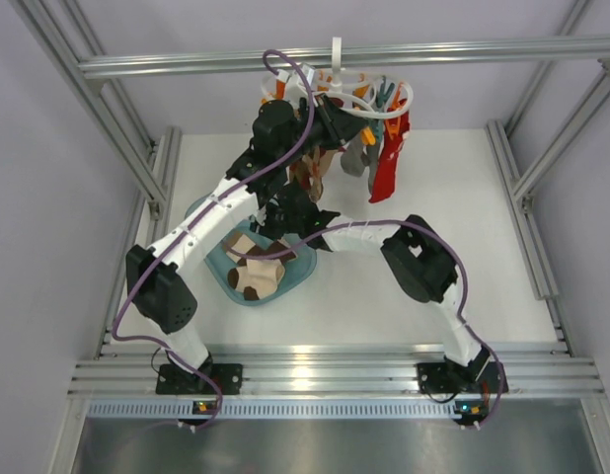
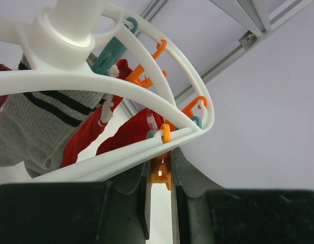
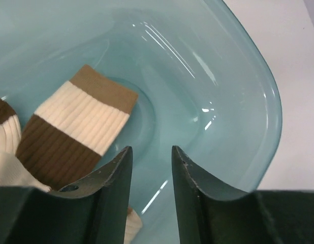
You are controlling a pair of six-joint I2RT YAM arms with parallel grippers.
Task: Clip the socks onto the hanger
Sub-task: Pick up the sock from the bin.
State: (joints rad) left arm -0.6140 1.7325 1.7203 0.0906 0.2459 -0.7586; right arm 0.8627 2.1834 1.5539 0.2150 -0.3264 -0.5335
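A white surface (image 1: 463, 217) sits inside an aluminium frame, seen from above. An aluminium frame bar (image 1: 463, 49) crosses the top of the view. Two white and black robot arms reach in from the near edge.

The hanger (image 1: 337, 64), a white plastic oval ring with orange and teal pegs, hangs by its hook from that bar at the far side. A red sock (image 1: 389, 163) and a grey striped sock (image 1: 356, 158) hang from it, along with darker brown fabric to their left.

A teal bowl (image 1: 218, 265) rests on the surface, left of centre and nearer than the hanger. The socks (image 1: 254, 267), cream and tan with brown patches, lie piled inside it, well apart from the hanger.

The left arm reaches up to the hanger. In its wrist view the hanger (image 2: 121, 89) fills the frame, with the red sock (image 2: 91, 132) and grey striped sock (image 2: 35, 127) behind. The left claw (image 2: 161, 168) is nearly closed, pinching an orange peg (image 2: 161, 175) that dangles from the ring.

The right arm bends down over the bowl. In its wrist view the right claw (image 3: 152, 162) stands partly open above the bare floor of the teal bowl (image 3: 213, 81), holding nothing. The socks (image 3: 78, 127) lie just left of its fingers.
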